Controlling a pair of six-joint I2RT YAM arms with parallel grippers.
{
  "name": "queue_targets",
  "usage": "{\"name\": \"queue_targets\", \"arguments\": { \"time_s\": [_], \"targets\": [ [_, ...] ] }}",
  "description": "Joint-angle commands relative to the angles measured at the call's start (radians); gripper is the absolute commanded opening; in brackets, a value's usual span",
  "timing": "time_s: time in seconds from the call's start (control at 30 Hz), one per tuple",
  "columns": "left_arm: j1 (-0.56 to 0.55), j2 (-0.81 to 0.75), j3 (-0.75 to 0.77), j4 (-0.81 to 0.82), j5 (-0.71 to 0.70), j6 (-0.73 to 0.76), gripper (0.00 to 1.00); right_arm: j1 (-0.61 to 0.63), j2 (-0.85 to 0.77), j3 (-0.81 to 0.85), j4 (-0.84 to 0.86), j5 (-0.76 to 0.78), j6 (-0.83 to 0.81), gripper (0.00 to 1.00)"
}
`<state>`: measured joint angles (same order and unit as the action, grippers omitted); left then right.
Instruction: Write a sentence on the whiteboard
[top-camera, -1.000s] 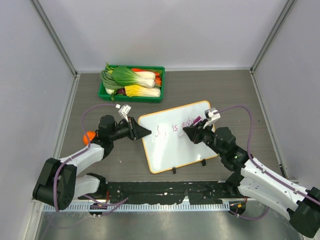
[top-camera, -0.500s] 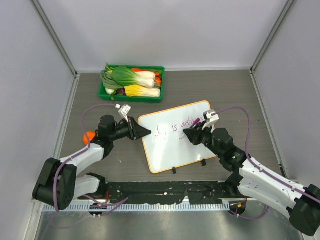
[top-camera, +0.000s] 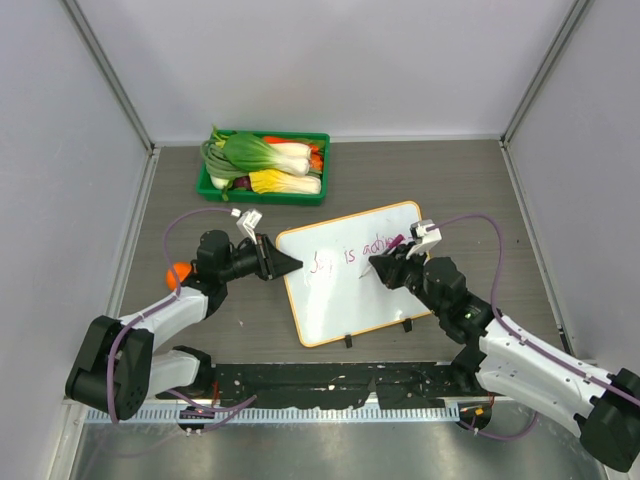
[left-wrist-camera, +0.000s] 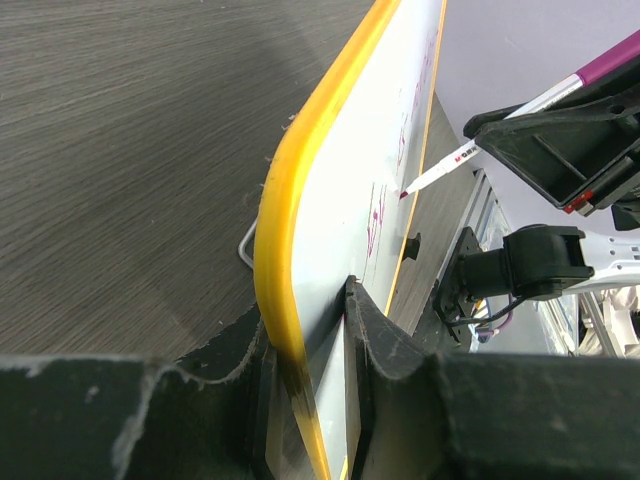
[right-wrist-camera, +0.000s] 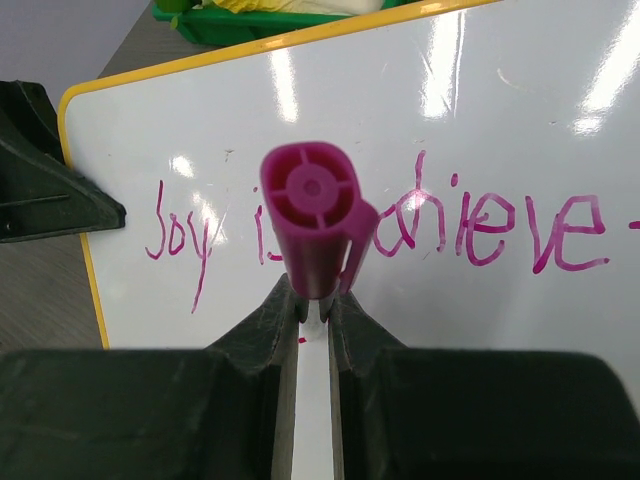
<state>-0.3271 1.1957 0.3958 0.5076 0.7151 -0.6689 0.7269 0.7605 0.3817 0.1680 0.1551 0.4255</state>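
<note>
The whiteboard (top-camera: 345, 300), white with an orange-yellow rim, stands tilted on the table. My left gripper (top-camera: 290, 263) is shut on its left edge; in the left wrist view the rim (left-wrist-camera: 290, 200) runs between that gripper's (left-wrist-camera: 310, 310) jaws. The sentence (top-camera: 350, 255) is pink cursive and reads "Joy is achieve-" (right-wrist-camera: 470, 225). My right gripper (top-camera: 380, 265) is shut on a purple-capped marker (top-camera: 400, 243). The marker (right-wrist-camera: 312, 215) stands between my right gripper's (right-wrist-camera: 312, 300) jaws. The marker (left-wrist-camera: 440, 170) has its tip on the board just below the first line.
A green tray (top-camera: 263, 166) of vegetables sits at the back left, beyond the board. An orange object (top-camera: 180, 272) lies beside the left arm. The board's two black feet (top-camera: 348, 341) face the near edge. Grey walls close in both sides.
The right gripper with the marker has shifted slightly over the board and the first line of writing is unchanged. The left gripper and the board have not moved.
</note>
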Motion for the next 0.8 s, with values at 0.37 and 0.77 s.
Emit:
{"name": "queue_targets", "arguments": {
  "time_s": [0.37, 0.77],
  "targets": [
    [-0.001, 0.016, -0.028, -0.080, -0.134, 0.164, 0.00, -0.004, -0.039, 0.028, -0.042, 0.080, -0.016, 0.01],
    [-0.001, 0.016, -0.028, -0.080, -0.132, 0.167, 0.00, -0.006, -0.127, 0.045, -0.030, 0.101, 0.009, 0.01]
  ]
}}
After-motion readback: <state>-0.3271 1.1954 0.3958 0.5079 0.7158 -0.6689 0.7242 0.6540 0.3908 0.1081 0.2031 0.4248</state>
